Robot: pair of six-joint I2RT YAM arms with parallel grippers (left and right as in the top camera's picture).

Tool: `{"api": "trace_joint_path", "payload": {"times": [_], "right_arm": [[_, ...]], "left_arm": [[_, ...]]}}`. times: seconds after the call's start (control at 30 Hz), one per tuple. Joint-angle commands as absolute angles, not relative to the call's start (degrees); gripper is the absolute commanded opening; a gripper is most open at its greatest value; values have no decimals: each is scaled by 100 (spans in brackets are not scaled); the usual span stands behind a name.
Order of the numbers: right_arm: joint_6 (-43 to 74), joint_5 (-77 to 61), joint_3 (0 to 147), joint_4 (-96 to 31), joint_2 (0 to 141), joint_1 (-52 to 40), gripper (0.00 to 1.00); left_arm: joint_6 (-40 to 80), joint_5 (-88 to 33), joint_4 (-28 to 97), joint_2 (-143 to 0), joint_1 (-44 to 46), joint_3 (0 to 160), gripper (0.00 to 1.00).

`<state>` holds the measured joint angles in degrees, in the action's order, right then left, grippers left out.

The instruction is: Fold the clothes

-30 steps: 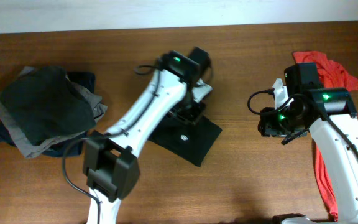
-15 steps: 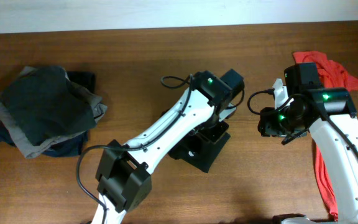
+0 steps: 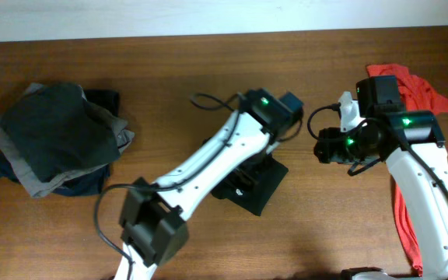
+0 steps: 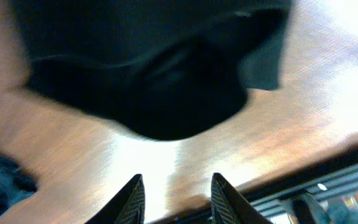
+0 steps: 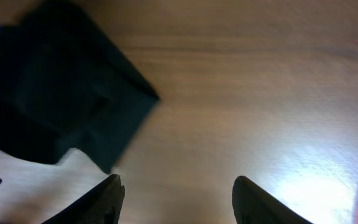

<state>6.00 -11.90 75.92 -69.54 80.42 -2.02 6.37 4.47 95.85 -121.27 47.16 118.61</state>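
While the left arm (image 3: 208, 155) stretches diagonally from the near edge of the desk (image 3: 169, 62) to its middle, wrist bent down over the shirt, the right arm (image 3: 422, 179) rises from the near right corner and turns its wrist leftward toward the same garment.

Item: black T-shirt (image 3: 253, 188). Loosely bunched and crumpled, in an irregular shape. Lies at the desk centre, partly beneath the left arm. A small white mark shows on top. Both wrist views are blurred, and the cloth reads as plain black.

Left jaws: apart by a modest gap, nothing between them, clear of the cloth.

Right jaws: spread wide, empty, above bare wood, the shirt lying ahead and to one side.

Other stock: pile of dark grey and navy garments (image 3: 53, 144), far left; red-orange garment (image 3: 414, 89), far right, partly under the right arm.
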Motion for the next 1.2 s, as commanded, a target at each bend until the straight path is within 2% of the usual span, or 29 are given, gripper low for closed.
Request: {"api": "trace_joint_path", "payload": {"times": [0.0, 0.2, 0.33, 0.43, 0.47, 0.5, 0.53, 0.57, 0.73, 0.8, 0.97, 1.03, 1.17], "right_arm": [[99, -2609, 7258, -6488, 8167, -449, 61], [174, -2506, 6705, -5483, 8591, -1568, 61], [1135, -1107, 6584, -4952, 9052, -2040, 61], [1146, -1072, 6578, -4703, 9441, -2213, 57], [1144, -1063, 6578, -4650, 9566, -2257, 50], [1149, -923, 6580, -4622, 9771, -2292, 19], [1155, -834, 6580, -4672, 9832, -2285, 7], [1275, -661, 6580, -4783, 9863, -2250, 4], [1354, 196, 6580, -5614, 9701, -1885, 6], [1282, 316, 6580, -5837, 9673, -1756, 13], [1249, 331, 6578, -5894, 9679, -1686, 43], [1256, 373, 6580, -5920, 9677, -1673, 49], [1297, 370, 6582, -6027, 9638, -1553, 50]], "left_arm": [[939, 1212, 9618, -11153, 4265, 12162, 46], [939, 963, 9452, -10547, 3365, 12162, 56], [751, 298, 9430, -10600, 3030, 12046, 58], [655, 121, 9196, -10617, 2926, 11749, 59], [655, 121, 9111, -10617, 2915, 11660, 61], [655, 121, 8962, -10617, 2899, 11502, 62], [655, 121, 8892, -10617, 2895, 11408, 63], [655, 119, 8844, -10617, 2895, 11323, 64], [602, -51, 8571, -10617, 2897, 10720, 66], [528, -283, 8366, -10617, 2897, 10409, 66], [504, -775, 7647, -10617, 2897, 9673, 66], [504, -926, 7282, -10617, 2908, 9432, 66], [410, -1444, 6346, -10617, 2908, 8925, 66]]}}
